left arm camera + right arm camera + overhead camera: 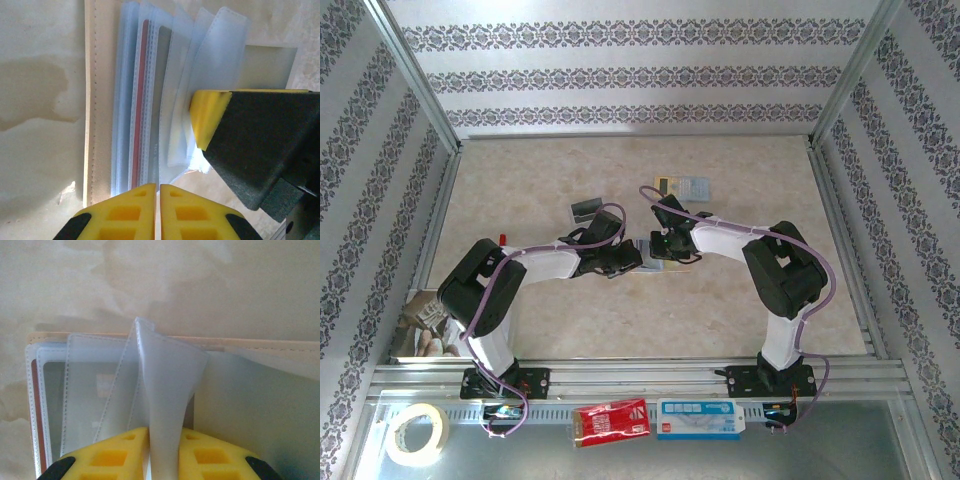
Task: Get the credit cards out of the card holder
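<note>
The card holder point(648, 250) lies open at mid-table between both grippers, its tan edge point(95, 100) beside fanned clear sleeves. A dark red credit card point(139, 125) and a greyish credit card point(162, 90) sit edge-on in the sleeves. My left gripper point(159, 189) is shut at the holder's near edge, and the greyish card's lower edge runs into the thin slit between its fingertips. My right gripper point(164, 432) is shut on one clear sleeve point(170, 385) and lifts it off the holder point(270, 346). Its yellow finger point(210, 117) shows in the left wrist view.
A yellow-and-pale-blue rectangle point(682, 186) lies behind the holder. A dark card-sized rectangle point(587, 209) lies to its left. A red packet point(610, 420), a blue-white box point(700, 418) and a tape roll point(417, 432) sit on the near ledge. Patterned walls enclose the table.
</note>
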### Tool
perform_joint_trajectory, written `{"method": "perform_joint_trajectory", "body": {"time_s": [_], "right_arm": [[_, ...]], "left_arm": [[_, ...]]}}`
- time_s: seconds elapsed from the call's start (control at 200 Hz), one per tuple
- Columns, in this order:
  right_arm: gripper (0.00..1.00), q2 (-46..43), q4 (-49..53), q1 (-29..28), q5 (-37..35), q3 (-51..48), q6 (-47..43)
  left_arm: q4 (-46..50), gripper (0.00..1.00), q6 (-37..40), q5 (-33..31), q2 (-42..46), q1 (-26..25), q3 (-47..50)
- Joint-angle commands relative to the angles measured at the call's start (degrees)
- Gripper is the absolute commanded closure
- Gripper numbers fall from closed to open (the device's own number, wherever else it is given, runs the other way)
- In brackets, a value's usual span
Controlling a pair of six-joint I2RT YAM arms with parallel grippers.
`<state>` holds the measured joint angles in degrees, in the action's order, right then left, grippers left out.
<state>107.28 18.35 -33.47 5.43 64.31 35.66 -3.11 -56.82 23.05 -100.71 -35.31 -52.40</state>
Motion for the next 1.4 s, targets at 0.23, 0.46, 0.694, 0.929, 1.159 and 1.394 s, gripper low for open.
{"method": "perform_joint_trajectory", "body": {"time_s": [0.23,0.46,0.694,0.929,1.159,1.394], "right_arm": [[0.78,2.1,1.9,0.0,1.4,-2.3,0.3],[0.78,1.9,1.6,-0.1,1.6,-2.7,0.4],[0.79,1.6,1.6,0.0,1.5,-2.8,0.3],[0.79,1.4,1.6,0.1,1.5,-3.0,0.3],[0.79,1.0,1.5,0.2,1.4,-3.1,0.4],[0.8,0.9,1.4,0.5,1.8,-3.1,0.5]], "left_arm": [[-3.0,0.88,-0.9,1.0,-3.5,-0.6,-2.4],[-3.2,0.84,-0.3,1.1,-4.1,-0.6,-2.7],[-5.8,0.79,0.4,2.0,-3.8,-0.6,-2.0],[-6.4,0.75,1.1,2.1,-4.4,-0.6,-1.8],[-6.8,0.75,1.1,1.5,-4.2,-0.6,-1.1],[-7.0,0.82,1.8,1.5,-4.0,-0.5,-1.2]]}}
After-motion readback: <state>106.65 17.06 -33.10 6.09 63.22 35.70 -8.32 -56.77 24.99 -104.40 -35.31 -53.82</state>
